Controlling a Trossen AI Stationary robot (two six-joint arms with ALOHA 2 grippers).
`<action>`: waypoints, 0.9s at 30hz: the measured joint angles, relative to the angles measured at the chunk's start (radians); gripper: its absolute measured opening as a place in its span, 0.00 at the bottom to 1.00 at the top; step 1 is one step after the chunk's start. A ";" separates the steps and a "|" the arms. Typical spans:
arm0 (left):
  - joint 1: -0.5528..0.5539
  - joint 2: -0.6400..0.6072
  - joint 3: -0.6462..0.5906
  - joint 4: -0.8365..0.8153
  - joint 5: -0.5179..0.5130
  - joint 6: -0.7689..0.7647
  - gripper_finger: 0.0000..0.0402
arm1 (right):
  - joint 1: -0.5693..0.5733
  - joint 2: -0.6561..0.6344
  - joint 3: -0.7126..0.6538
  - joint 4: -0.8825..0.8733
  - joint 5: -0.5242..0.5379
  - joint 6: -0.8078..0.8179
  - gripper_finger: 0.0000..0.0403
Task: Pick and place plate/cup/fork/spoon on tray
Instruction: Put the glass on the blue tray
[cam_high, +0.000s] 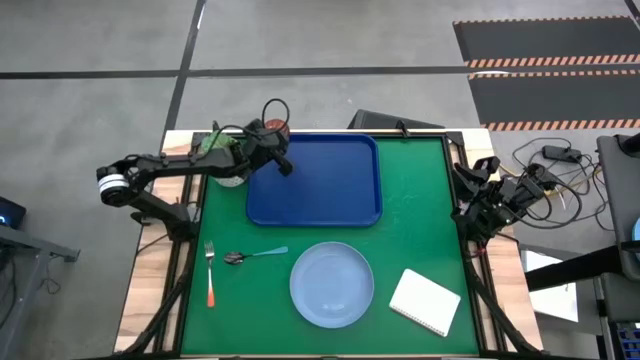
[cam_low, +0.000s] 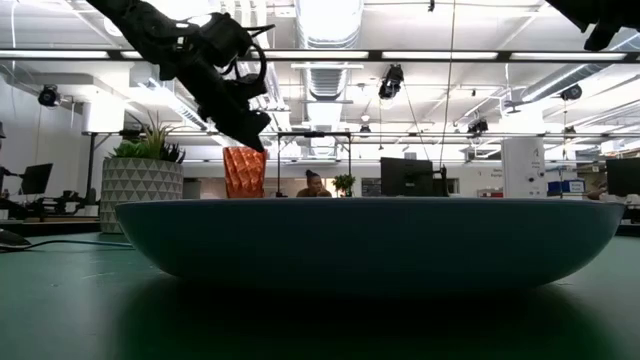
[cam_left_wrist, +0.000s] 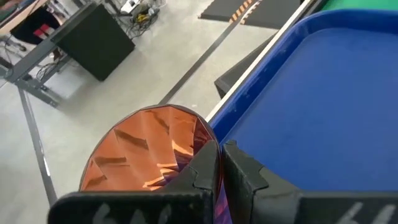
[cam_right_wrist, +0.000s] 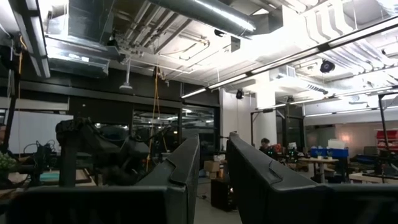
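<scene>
The copper-orange cup (cam_high: 272, 128) is at the far left corner of the dark blue tray (cam_high: 330, 190), and my left gripper (cam_high: 274, 142) is shut on it. In the low view the cup (cam_low: 243, 172) hangs below that gripper (cam_low: 250, 138); the plate hides its base. The pale blue plate (cam_high: 332, 284) lies on the green mat near the front edge. The orange-handled fork (cam_high: 210, 275) and the blue-handled spoon (cam_high: 255, 255) lie to its left. My right gripper (cam_high: 468, 208) waits at the table's right edge, its fingers a little apart and empty (cam_right_wrist: 213, 146). My left gripper pinches the cup's wall at its rim (cam_left_wrist: 219, 186), with one finger (cam_left_wrist: 202, 171) inside the cup and the other (cam_left_wrist: 249, 177) outside. The fingers come from above, slanting down. The cup hangs upright below them; I cannot tell whether its base is clear of the table.
A white pot with a green plant (cam_high: 225, 165) stands just left of the tray, close under my left arm. A white notepad (cam_high: 425, 302) lies at the front right. The tray's inside is bare.
</scene>
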 joint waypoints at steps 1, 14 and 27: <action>0.003 0.000 -0.002 0.001 0.000 0.000 0.00 | 0.000 0.000 0.000 0.000 0.000 0.000 0.17; 0.020 0.000 -0.055 0.002 0.001 -0.100 0.00 | 0.000 0.000 0.000 0.001 0.000 0.000 0.17; 0.028 0.001 -0.074 0.003 0.000 -0.179 0.00 | 0.000 0.000 0.000 0.002 0.000 0.000 0.17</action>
